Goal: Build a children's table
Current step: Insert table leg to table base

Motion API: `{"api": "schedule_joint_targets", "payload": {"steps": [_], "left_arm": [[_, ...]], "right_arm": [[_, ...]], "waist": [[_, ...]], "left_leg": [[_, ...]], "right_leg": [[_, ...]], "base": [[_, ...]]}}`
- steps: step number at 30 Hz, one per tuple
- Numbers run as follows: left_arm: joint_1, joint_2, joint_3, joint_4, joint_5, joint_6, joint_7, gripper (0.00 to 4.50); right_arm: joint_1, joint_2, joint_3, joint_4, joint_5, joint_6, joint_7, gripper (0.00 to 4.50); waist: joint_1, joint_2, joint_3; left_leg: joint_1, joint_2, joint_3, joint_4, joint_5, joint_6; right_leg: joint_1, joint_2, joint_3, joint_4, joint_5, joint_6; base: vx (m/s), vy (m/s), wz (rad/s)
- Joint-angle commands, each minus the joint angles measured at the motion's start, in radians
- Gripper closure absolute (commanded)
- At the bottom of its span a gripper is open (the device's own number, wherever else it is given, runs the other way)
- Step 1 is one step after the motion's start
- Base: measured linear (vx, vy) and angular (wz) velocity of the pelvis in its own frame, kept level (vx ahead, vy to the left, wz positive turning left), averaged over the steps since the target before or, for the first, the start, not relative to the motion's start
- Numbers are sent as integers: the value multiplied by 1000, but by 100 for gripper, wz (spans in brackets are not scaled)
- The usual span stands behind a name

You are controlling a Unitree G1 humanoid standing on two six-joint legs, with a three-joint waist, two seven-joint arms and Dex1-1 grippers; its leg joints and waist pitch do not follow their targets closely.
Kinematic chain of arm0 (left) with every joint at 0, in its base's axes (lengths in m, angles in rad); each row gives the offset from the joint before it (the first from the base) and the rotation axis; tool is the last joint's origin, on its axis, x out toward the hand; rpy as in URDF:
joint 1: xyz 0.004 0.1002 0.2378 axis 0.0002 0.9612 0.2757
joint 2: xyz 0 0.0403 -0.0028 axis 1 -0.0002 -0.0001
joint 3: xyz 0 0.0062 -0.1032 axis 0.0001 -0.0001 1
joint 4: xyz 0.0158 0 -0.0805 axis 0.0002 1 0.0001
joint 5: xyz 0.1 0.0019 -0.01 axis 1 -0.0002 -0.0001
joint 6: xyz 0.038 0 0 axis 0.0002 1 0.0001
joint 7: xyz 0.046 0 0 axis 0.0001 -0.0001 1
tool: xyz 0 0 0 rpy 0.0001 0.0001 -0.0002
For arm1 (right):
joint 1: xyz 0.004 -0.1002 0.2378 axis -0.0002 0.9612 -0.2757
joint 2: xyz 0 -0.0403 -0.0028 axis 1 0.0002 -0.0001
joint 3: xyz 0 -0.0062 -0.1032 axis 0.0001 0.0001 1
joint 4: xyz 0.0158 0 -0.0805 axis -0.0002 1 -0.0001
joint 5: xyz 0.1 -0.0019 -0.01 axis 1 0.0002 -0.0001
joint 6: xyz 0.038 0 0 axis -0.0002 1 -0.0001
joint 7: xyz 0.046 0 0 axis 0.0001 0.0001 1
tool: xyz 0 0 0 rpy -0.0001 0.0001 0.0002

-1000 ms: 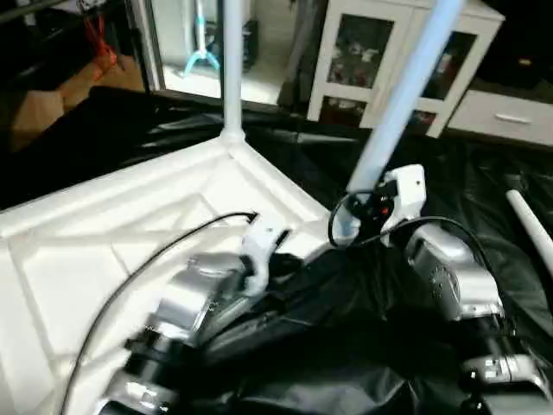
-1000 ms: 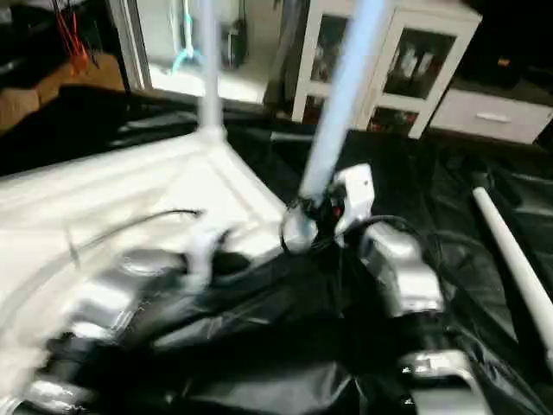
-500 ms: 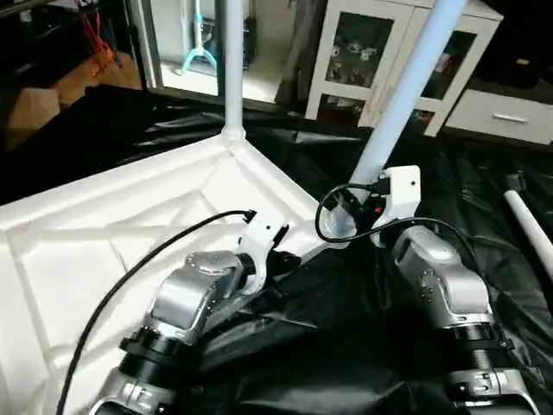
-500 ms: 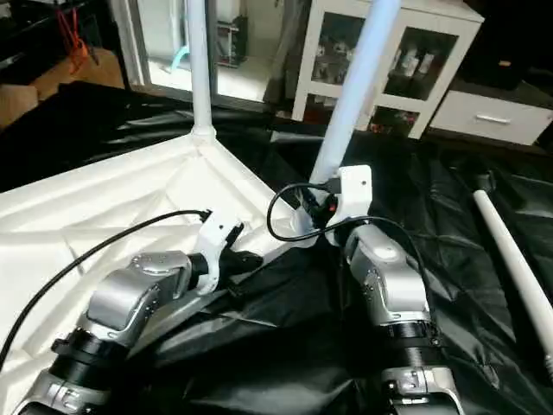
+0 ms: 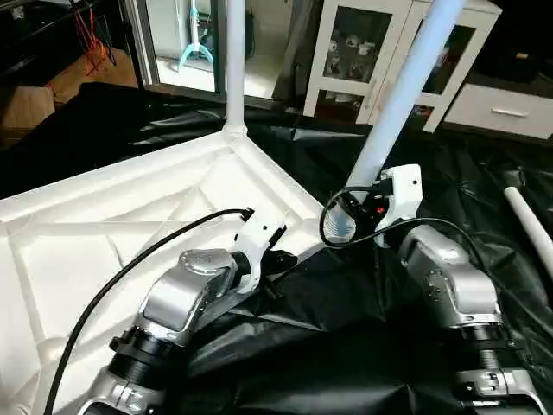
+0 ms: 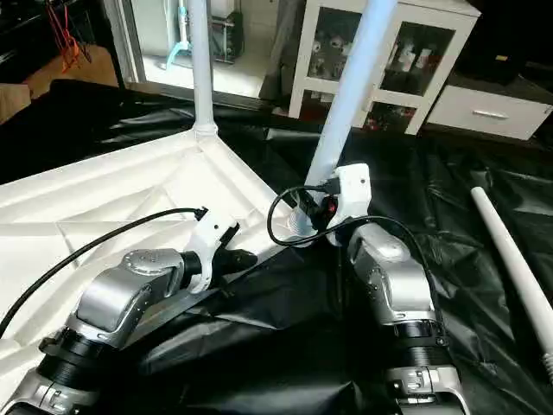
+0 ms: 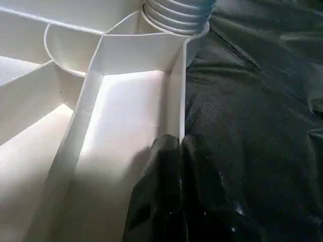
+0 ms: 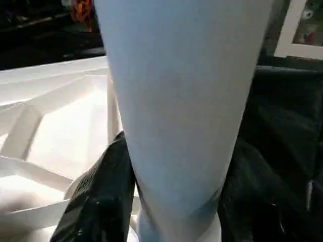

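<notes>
Tool states come first: the right tool point(image 8: 171, 201) clasps the base of a slanted leg point(image 5: 406, 82), a black finger point(image 8: 98, 196) on each side of the tube, while the left tool point(image 7: 174, 166) is pressed shut, its fingertips against the outer rim wall of the tabletop point(image 5: 104, 233).

That tabletop, the largest thing in view, lies upside down with its ribbed underside facing up, resting on a crumpled black sheet point(image 5: 346, 328) that covers the ground all around it. Taking the tabletop as the landmark: at its far corner a second leg point(image 5: 233, 60) stands upright in its socket. At its near right corner the slanted leg sits with its ribbed end in the round socket point(image 7: 174, 15), leaning up and away from the tabletop. The left tool touches the rim just short of that same socket.

Beyond the tabletop stands a white cabinet point(image 5: 363, 60) with glass doors, and next to it a low white drawer unit point(image 5: 505, 112). Well off the tabletop's right side a third leg point(image 6: 510, 259) lies loose on the black sheet. A black cable point(image 5: 130, 268) runs over the tabletop along the left forearm, and another loops beside the right wrist.
</notes>
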Motion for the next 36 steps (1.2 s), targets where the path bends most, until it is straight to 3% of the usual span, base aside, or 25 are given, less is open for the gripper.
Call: {"api": "schedule_joint_targets", "payload": {"steps": [1,4,5,7,8,11,14,18,19,20,24,26,33,34,36], "left_arm": [[-13,36,51,-31,25,-30,28,450],[-13,51,46,-25,21,-35,17,450],[-14,53,45,-23,21,-36,15,450],[-14,61,40,-18,18,-43,6,450],[-15,73,30,-6,17,-69,-14,450],[-13,97,0,8,23,-124,-59,450],[-12,107,-11,13,24,-154,-81,450],[-6,145,-31,33,27,-226,-154,450],[-6,151,-34,34,28,-235,-165,450],[-6,178,-53,33,34,-268,-211,450],[-8,212,-75,30,31,-326,-277,450],[-4,226,-84,18,19,-375,-326,450],[13,260,-120,-42,-8,-387,-417,450],[20,274,-146,-63,-7,-400,-455,450],[20,274,-146,-63,-7,-400,-455,450]], "right_arm": [[83,-6,14,74,10,71,32,183],[92,-43,9,17,34,55,103,143],[94,-51,9,10,35,52,113,138],[108,-78,8,-17,41,37,155,117],[130,-113,9,-40,47,21,208,117],[150,-146,-1,-45,47,-19,254,96],[153,-154,-8,-43,48,-31,266,72],[154,-219,-57,-43,95,-90,400,72],[154,-232,-62,-41,104,-90,424,51],[152,-285,-68,-29,129,-83,519,51],[141,-352,-63,-10,157,-61,637,22],[132,-376,-54,-8,166,-48,685,9],[95,-431,18,5,112,-93,785,9],[59,-433,56,34,90,-124,840,9],[59,-433,56,34,90,-124,840,9]], "waist": [[5,23,-29],[6,14,-37],[5,14,-38],[9,27,-37],[14,32,-39],[22,30,-42],[25,29,-40],[29,32,-38],[33,33,-38],[38,36,-40],[48,36,-42],[50,35,-42],[56,33,-37],[56,22,-37],[58,26,-36]], "left_leg": [[-1,26,-7,-56,-128,-4],[-9,21,-5,-45,-65,28],[-18,16,-6,-39,-1,59],[-15,14,-2,-31,42,94],[-17,15,-2,-27,70,110],[-16,16,-2,-23,68,129],[-14,17,-2,-24,50,128],[-11,22,-2,-23,1,118],[-9,23,-1,-23,-8,119],[-11,22,-3,-21,-6,120],[-11,22,-2,-16,2,133],[-11,23,-2,-15,0,136],[-8,26,-1,-15,-38,121],[-8,26,0,-14,-44,118],[-10,25,0,-14,-42,118]], "right_leg": [[42,-75,52,-71,131,-209],[53,-74,53,-59,213,-234],[59,-73,52,-48,291,-241],[52,-74,52,-46,336,-248],[55,-72,53,-40,395,-250],[55,-71,51,-34,436,-249],[53,-71,49,-35,390,-257],[49,-74,49,-38,295,-264],[48,-74,50,-40,274,-265],[51,-74,49,-38,268,-265],[48,-74,48,-33,276,-270],[47,-76,48,-33,263,-274],[38,-79,47,-36,159,-283],[38,-79,47,-37,135,-280],[38,-79,47,-36,122,-279]], "base": [[0,0,0],[0,0,0],[0,0,0],[0,0,0],[0,0,0],[0,0,0],[0,0,0],[0,0,0],[0,0,0],[0,0,0],[0,0,0],[0,0,0],[0,0,0],[0,0,0],[0,0,0]]}}
